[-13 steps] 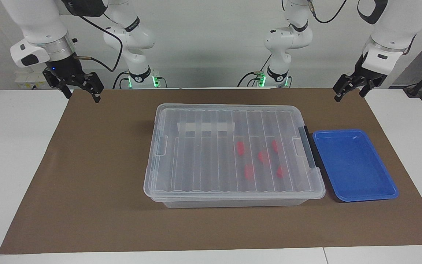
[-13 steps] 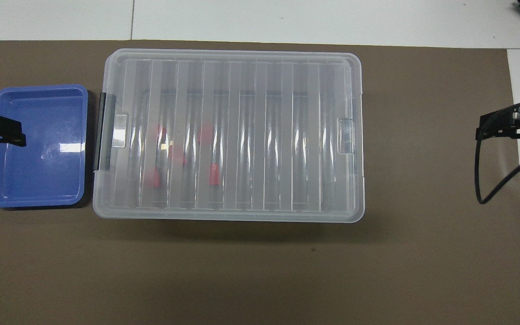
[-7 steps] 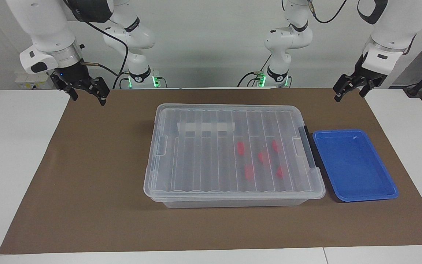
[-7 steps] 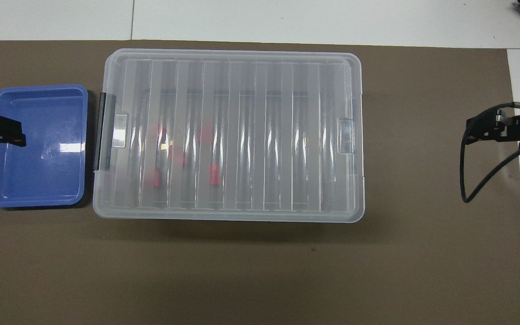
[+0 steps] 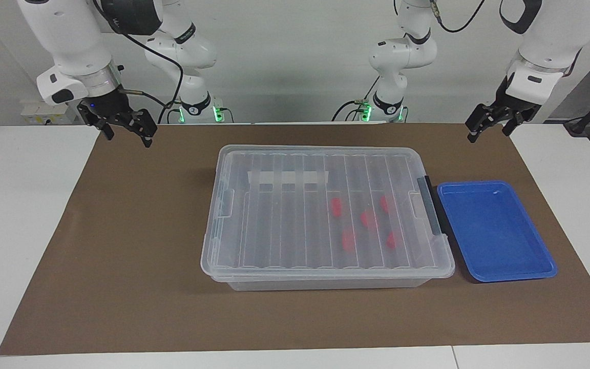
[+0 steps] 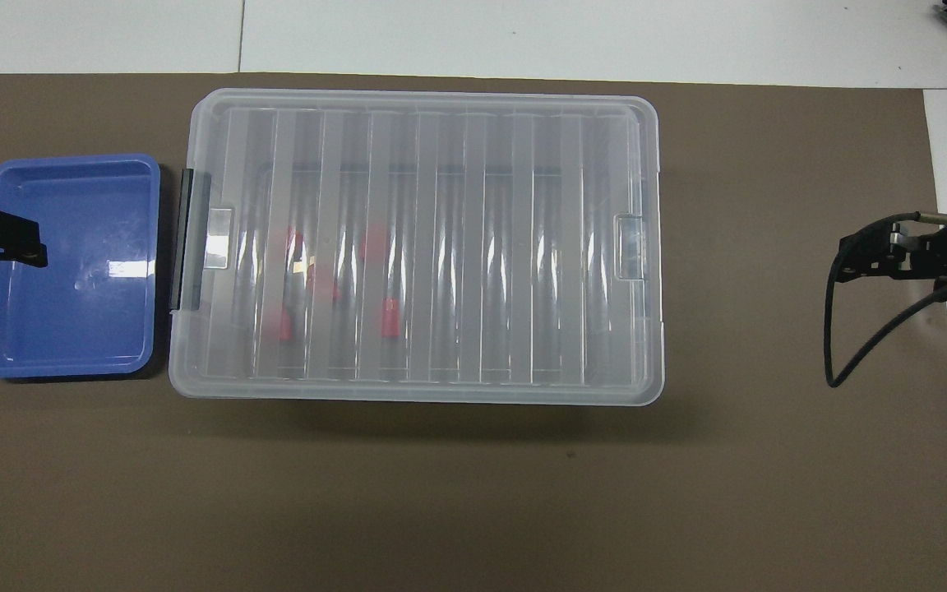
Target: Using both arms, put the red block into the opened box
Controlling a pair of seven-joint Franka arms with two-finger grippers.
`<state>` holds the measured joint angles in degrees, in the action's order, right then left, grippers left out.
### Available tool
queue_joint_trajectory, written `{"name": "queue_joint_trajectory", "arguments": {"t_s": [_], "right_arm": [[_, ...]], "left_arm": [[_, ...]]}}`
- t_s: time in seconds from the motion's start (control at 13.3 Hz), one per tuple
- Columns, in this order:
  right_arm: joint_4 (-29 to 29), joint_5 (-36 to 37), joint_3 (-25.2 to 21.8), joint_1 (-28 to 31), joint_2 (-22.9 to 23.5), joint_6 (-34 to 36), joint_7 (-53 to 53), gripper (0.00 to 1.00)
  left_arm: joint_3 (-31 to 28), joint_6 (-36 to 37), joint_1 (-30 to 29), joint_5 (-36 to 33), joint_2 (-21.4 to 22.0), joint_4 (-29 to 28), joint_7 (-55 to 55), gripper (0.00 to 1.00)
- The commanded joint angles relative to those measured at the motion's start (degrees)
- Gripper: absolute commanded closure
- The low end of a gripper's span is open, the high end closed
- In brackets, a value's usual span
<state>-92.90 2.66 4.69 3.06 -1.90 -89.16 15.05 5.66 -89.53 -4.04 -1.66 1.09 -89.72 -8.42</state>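
Box [image 5: 325, 215]: lid on, red blocks [image 5: 349, 240] inside. Blue tray [image 5: 494, 230] beside it. Left gripper [image 5: 488, 128] and right gripper [image 5: 126, 130]: raised, spread, empty.

Light: bright, even, from above.
Glare: white streaks on the box lid [image 6: 424, 238].
Shadows: soft, under the box.
Focus: sharp.

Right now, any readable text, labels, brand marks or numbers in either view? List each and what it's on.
No readable text in either view.
White tape strip on the lid of the box: blank, no writing shows.
Black bar on the box's end: no marking shows.
Blue tray: plain, no label.
Collars at the arm bases: small dark marks, too small to read.
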Motion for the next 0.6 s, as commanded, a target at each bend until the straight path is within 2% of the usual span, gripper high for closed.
{"name": "queue_joint_trajectory", "arguments": {"t_s": [0.0,0.53], "right_arm": [[-5.1,0.76,0.32,-0.52,-3.81,-2.69,2.01,0.0],[-1.42,-0.12,0.23,-0.43,-1.71,-2.17,1.13,0.0]], "left_arm": [[-0.12,-0.38,-0.27,0.34,1.38,-1.51,0.42,0.0],[-0.12,-0.38,-0.27,0.34,1.38,-1.51,0.42,0.0]]}}
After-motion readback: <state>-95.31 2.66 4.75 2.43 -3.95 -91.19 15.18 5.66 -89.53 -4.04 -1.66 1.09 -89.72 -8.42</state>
